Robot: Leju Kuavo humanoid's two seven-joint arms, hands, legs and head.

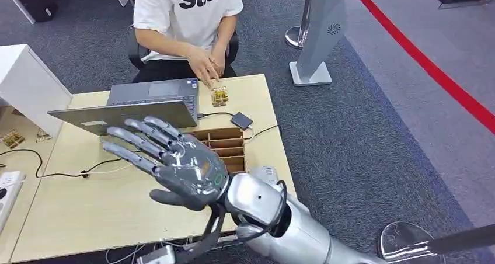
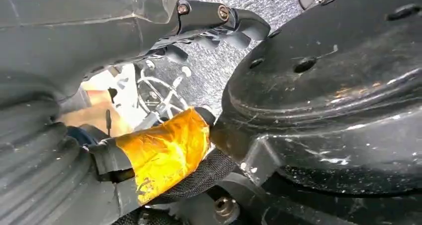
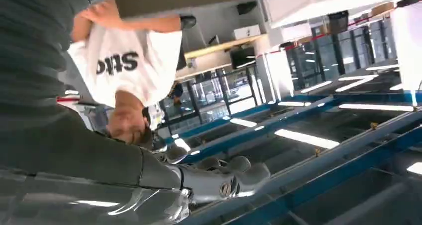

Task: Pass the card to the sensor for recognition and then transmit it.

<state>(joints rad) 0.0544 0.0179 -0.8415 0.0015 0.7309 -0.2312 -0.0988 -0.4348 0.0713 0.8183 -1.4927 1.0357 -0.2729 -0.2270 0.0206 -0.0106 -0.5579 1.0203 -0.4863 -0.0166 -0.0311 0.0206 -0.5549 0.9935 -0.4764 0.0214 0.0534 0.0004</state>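
Wooden table (image 1: 70, 217) lies under the raised right hand (image 1: 175, 162), fingers spread wide and holding nothing. A person (image 1: 187, 18) sits behind the grey laptop (image 1: 146, 103). The black sensor (image 1: 241, 121) sits beside the laptop. Left hand (image 2: 209, 26): cannot tell. The card's place: cannot tell.

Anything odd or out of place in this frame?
Yes: the right hand is raised over the table with fingers spread and holds no card, though the task is passing one. On the left hand, one part is wrapped in crinkled yellow tape, like a makeshift patch.
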